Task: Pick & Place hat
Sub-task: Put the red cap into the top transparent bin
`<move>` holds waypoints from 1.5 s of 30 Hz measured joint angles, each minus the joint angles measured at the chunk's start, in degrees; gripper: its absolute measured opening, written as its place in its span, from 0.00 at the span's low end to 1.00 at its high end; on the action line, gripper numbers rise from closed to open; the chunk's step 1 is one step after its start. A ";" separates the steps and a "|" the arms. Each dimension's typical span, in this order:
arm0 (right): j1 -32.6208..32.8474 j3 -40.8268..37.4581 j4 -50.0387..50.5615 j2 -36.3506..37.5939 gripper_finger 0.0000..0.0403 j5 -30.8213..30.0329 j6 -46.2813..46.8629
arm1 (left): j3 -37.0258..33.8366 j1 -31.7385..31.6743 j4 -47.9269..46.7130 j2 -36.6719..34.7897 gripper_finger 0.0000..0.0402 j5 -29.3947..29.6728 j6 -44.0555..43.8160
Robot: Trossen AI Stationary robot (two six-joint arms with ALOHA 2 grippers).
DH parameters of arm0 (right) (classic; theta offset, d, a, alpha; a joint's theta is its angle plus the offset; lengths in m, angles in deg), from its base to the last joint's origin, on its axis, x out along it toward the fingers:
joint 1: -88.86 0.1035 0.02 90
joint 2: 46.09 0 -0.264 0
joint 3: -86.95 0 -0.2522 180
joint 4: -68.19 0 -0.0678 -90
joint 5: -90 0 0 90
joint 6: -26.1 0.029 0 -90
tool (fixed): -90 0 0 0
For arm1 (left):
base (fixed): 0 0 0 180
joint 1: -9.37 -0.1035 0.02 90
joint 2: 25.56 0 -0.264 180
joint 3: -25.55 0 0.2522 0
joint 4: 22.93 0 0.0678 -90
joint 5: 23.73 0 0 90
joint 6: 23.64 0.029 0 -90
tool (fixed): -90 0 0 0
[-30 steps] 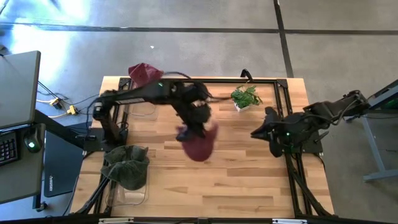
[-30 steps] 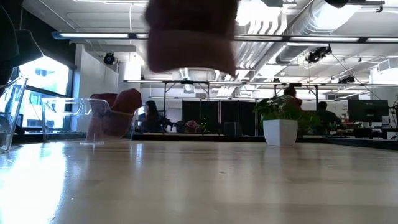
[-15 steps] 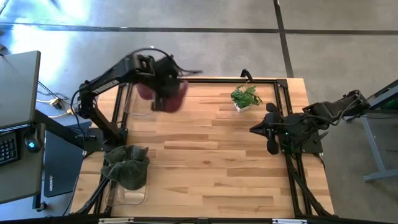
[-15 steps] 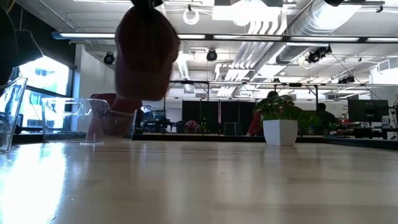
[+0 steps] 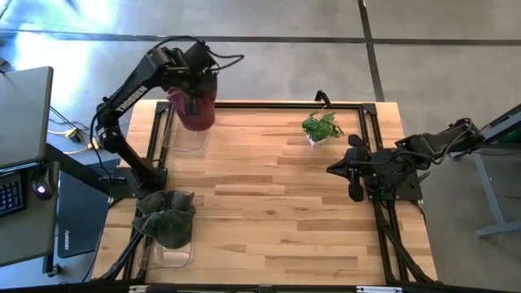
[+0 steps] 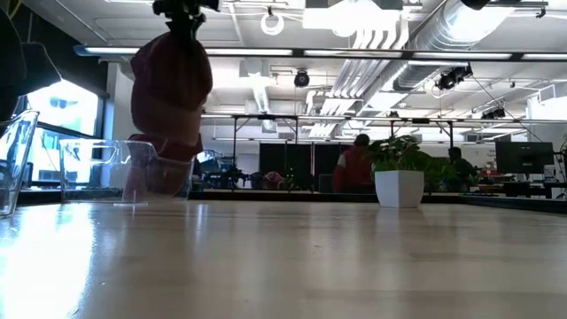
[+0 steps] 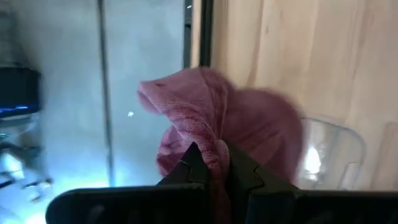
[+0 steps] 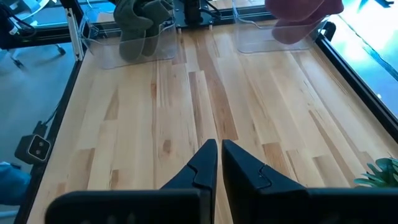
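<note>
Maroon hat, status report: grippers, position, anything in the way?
Left gripper shut on maroon hat, hanging above clear bin at far-left corner. Right gripper shut, idle at right edge. Nothing in the way.

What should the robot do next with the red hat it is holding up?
Probably lower it a little, then let go. The left gripper is shut on the red hat, which hangs above the clear bin at the table's far left corner. The right gripper waits shut at the right side.

Grey concrete floor [image 5: 269, 65] around the wooden table [image 5: 269, 212], dark seam lines crossing it. Desk with laptop [image 5: 77, 224] and keyboard [image 5: 10, 195] at left. Far room: white ceiling ducts [image 6: 390, 31], strip lights [image 6: 354, 55], bright window [image 6: 62, 111] left, monitors [image 6: 523, 158], seated people [image 6: 354, 164].
</note>
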 joint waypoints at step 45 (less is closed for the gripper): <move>-0.03 -0.02 -0.87 0.00 0.03 -7.76 0.58 | -37.85 -10.28 17.54 -20.12 0.01 -8.89 13.36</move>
